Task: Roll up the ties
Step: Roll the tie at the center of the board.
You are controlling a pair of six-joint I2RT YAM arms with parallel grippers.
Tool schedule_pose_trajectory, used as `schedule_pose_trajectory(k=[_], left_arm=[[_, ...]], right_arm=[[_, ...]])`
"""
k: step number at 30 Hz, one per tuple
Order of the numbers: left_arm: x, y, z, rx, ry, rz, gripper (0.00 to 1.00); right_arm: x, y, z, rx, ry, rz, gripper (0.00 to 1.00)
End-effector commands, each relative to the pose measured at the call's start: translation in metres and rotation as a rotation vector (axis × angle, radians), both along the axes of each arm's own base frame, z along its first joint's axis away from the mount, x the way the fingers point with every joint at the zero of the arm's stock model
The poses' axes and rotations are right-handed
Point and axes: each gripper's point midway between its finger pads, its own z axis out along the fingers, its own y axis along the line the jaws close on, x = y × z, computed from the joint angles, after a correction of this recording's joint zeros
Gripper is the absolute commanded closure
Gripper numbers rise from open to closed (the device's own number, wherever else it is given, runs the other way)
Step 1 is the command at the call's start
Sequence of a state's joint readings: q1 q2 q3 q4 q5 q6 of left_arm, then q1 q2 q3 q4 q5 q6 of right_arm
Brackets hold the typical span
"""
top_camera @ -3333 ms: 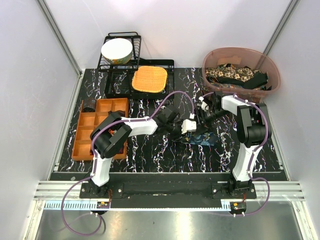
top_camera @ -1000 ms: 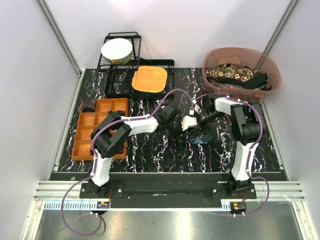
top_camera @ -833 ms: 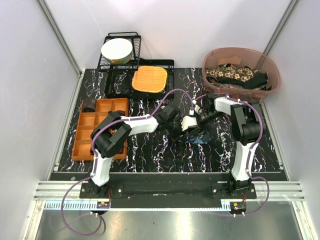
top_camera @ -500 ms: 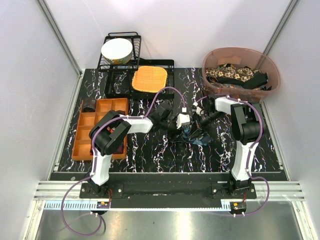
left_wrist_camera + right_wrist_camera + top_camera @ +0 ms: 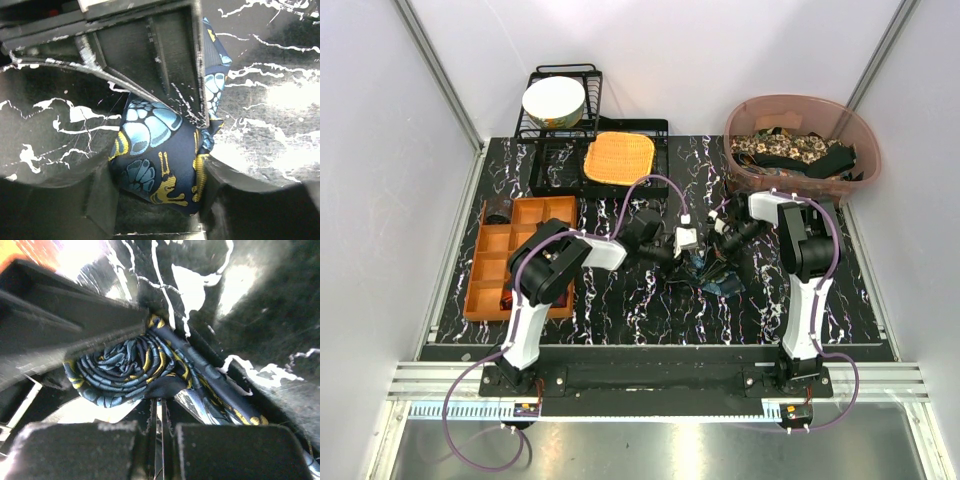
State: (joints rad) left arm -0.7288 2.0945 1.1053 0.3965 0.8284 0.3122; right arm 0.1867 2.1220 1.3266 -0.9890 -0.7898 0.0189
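Tie [image 5: 155, 150] roll | left fingers [image 5: 252, 210] clamp it | right fingers [image 5: 225, 452] pinched together on its edge

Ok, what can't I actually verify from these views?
Top view: the left gripper and right gripper cover most of the blue tie; how far it is rolled is hidden there.
Left wrist: whether the left fingers squeeze the roll or only flank it is unclear.
Right wrist: the tie's loose tail runs off the bottom right edge.
Top view: the cloths in the bin are heaped and overlap too much to count.
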Motion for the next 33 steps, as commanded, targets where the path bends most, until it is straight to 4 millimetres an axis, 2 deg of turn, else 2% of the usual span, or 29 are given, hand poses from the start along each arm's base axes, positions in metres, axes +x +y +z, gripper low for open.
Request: schedule_pose_trajectory(k=[1, 3, 4, 5, 6, 10, 14, 15, 19, 25, 28, 29, 30, 33], left_arm=[[-0.021, 0.005, -0.029, 0.124, 0.01, -0.018, 0.67], [-0.018, 0.015, -0.032, 0.187, -0.022, 0.014, 0.71], [-0.022, 0.027, -0.04, 0.244, -0.003, 0.034, 0.73], [-0.019, 0.033, -0.038, 0.277, -0.032, 0.052, 0.73], [-0.026, 0.045, -0.047, 0.335, -0.01, 0.062, 0.73], [-0.031, 0.068, -0.052, 0.441, -0.02, 0.099, 0.73], [-0.033, 0.078, -0.059, 0.527, -0.006, 0.115, 0.71], [-0.032, 0.078, -0.059, 0.532, -0.004, 0.117, 0.7], [-0.029, 0.073, -0.057, 0.545, -0.008, 0.124, 0.68], [-0.026, 0.071, -0.06, 0.578, 0.007, 0.154, 0.65], [-0.03, 0.07, -0.062, 0.58, 0.023, 0.153, 0.63], [-0.031, 0.068, -0.062, 0.574, 0.034, 0.157, 0.6], [-0.033, 0.067, -0.063, 0.563, 0.042, 0.157, 0.58], [-0.033, 0.06, -0.056, 0.486, 0.053, 0.145, 0.51]], right_arm=[[0.009, -0.023, -0.043, -0.154, -0.079, 0.097, 1.0], [0.016, -0.018, -0.032, -0.112, -0.111, 0.108, 0.92], [0.015, -0.016, -0.025, -0.089, -0.11, 0.111, 0.85], [0.019, -0.011, -0.012, -0.04, -0.134, 0.105, 0.73], [0.019, -0.01, -0.005, -0.024, -0.137, 0.099, 0.66], [0.024, -0.004, 0.032, 0.07, -0.214, 0.081, 0.48], [0.02, 0.003, 0.046, 0.152, -0.239, 0.052, 0.44], [0.025, 0.005, 0.046, 0.168, -0.259, 0.04, 0.39], [0.022, 0.017, 0.038, 0.204, -0.217, 0.017, 0.38], [0.011, 0.021, 0.023, 0.174, -0.18, 0.038, 0.46], [0.012, 0.014, 0.008, 0.11, -0.179, 0.047, 0.72], [0.013, 0.012, 0.004, 0.093, -0.181, 0.048, 0.9], [0.013, 0.01, -0.001, 0.068, -0.178, 0.052, 0.99], [0.015, 0.0, -0.016, -0.01, -0.19, 0.077, 1.0]])
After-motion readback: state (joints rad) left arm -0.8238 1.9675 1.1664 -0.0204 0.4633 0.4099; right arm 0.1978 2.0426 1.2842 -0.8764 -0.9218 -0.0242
